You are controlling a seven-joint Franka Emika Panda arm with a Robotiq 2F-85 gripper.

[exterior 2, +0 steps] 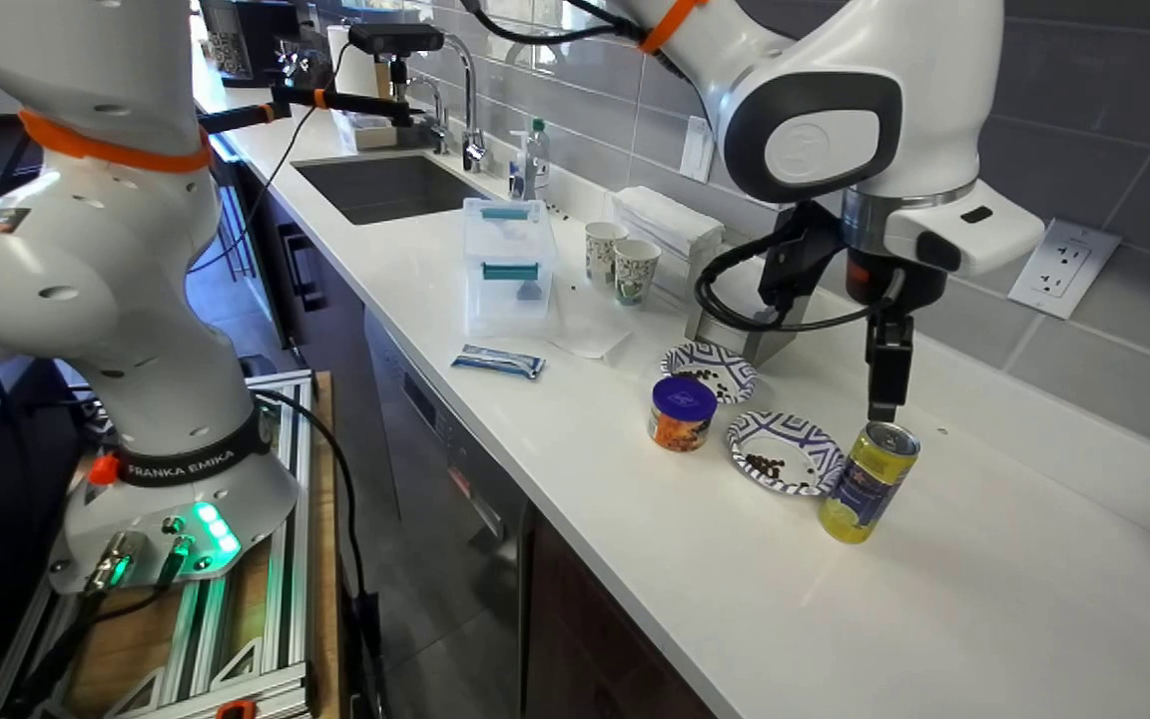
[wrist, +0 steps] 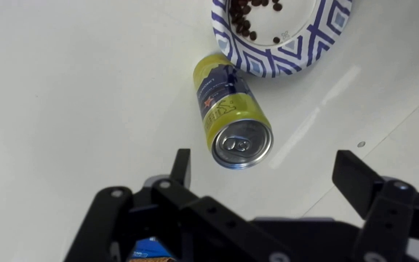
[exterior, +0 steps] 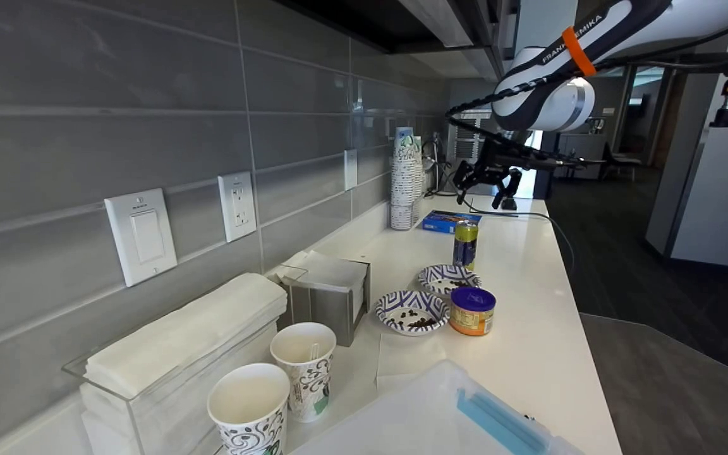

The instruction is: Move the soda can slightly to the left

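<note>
Soda can [wrist: 233,109] upright on white table [exterior 2: 984,609], just beside patterned bowl [wrist: 304,52]. Gripper [wrist: 265,169] spread wide, higher than the can and apart from it; wrist view shows can mostly beyond the gap. Grey tiled wall [exterior: 301,82] along table, sink [exterior 2: 385,190] farther down.

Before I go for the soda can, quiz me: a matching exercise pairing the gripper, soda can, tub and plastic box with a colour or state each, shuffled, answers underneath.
1. gripper
2. soda can
3. tub
4. plastic box

A. see-through and teal
B. orange and purple-blue
C. open, gripping nothing
D. yellow-green and dark blue

Pairs: 1-C, 2-D, 3-B, 4-A
</note>
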